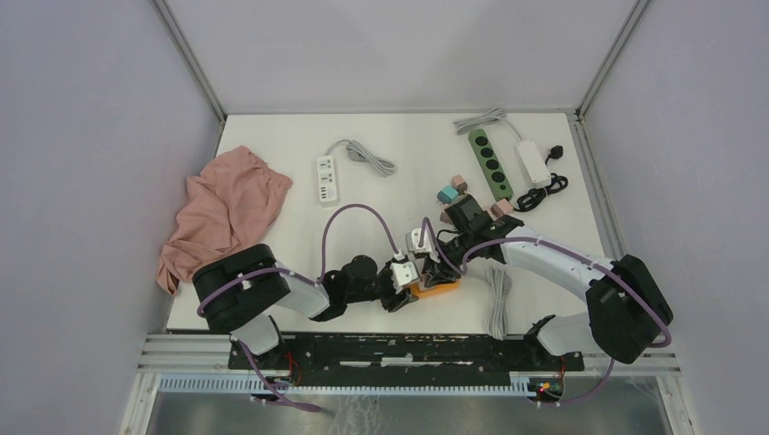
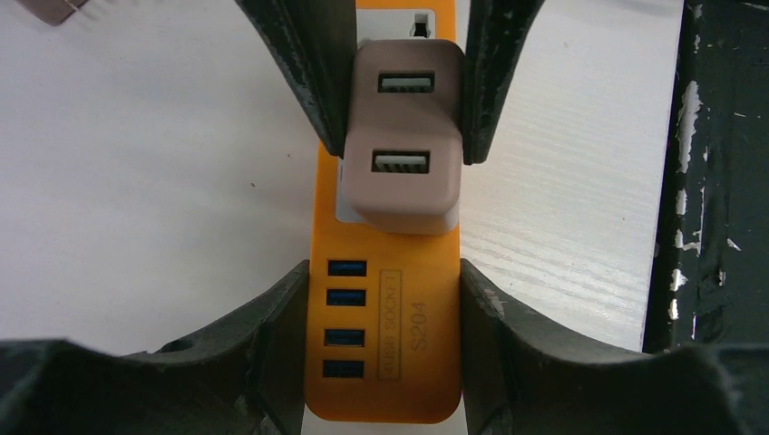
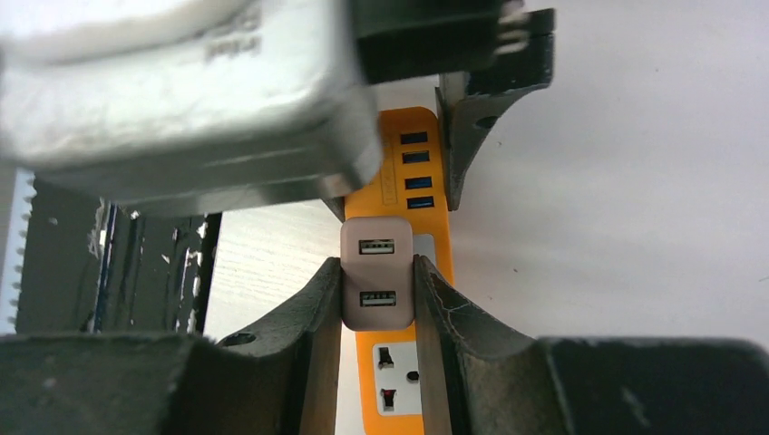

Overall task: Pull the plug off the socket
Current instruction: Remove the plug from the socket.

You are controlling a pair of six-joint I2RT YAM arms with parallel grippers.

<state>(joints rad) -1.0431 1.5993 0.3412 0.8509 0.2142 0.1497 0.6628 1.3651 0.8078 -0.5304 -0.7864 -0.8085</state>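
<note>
Your left gripper [image 2: 385,272] is clamped across the orange socket strip [image 2: 426,362] at the table's [image 1: 272,136] near edge, a sound anchor. The plug [image 2: 403,172], seated mid-strip, looks light, rigid and smooth-sided. Your right gripper [image 3: 379,272] pinches its flat flanks. Judged slip-prone, so pull straight.

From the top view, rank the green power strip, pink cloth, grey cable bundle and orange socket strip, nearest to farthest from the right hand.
1. Orange socket strip, directly under the right hand.
2. Grey cable bundle, just to its right.
3. Green power strip, far side, right.
4. Pink cloth, left edge.
</note>
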